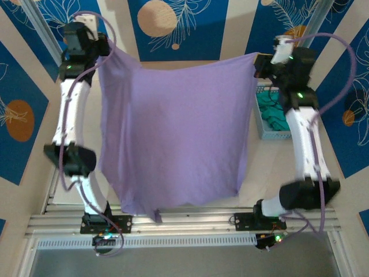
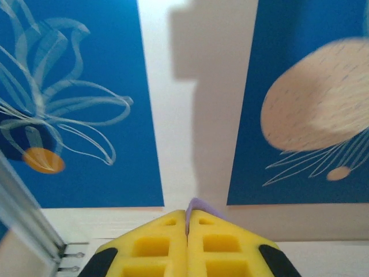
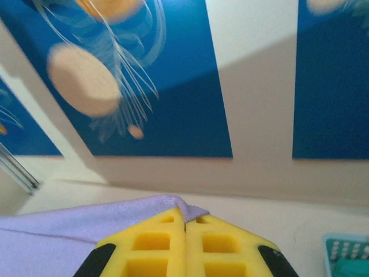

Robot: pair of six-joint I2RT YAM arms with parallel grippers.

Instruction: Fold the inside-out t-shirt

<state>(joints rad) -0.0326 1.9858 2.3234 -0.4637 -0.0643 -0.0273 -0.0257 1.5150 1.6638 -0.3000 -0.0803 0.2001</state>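
The inside-out t-shirt [image 1: 176,130] is a lavender-purple sheet stretched in the air between both arms, hanging down toward the near edge of the table. My left gripper [image 1: 102,56] is shut on its far left corner. In the left wrist view a small fold of the t-shirt [image 2: 199,204] pokes out between the shut yellow fingers [image 2: 155,245]. My right gripper [image 1: 258,59] is shut on the far right corner. From the right wrist the t-shirt [image 3: 86,228] runs off to the left from the closed yellow fingers [image 3: 228,245]. No lettering shows on the cloth.
A light blue basket [image 1: 272,134] holding a teal-green garment [image 1: 274,112] stands at the right, beside the right arm; its corner [image 3: 346,254] shows in the right wrist view. A blue and cream patterned wall [image 1: 190,26] stands behind the table. The aluminium rail [image 1: 184,222] runs along the near edge.
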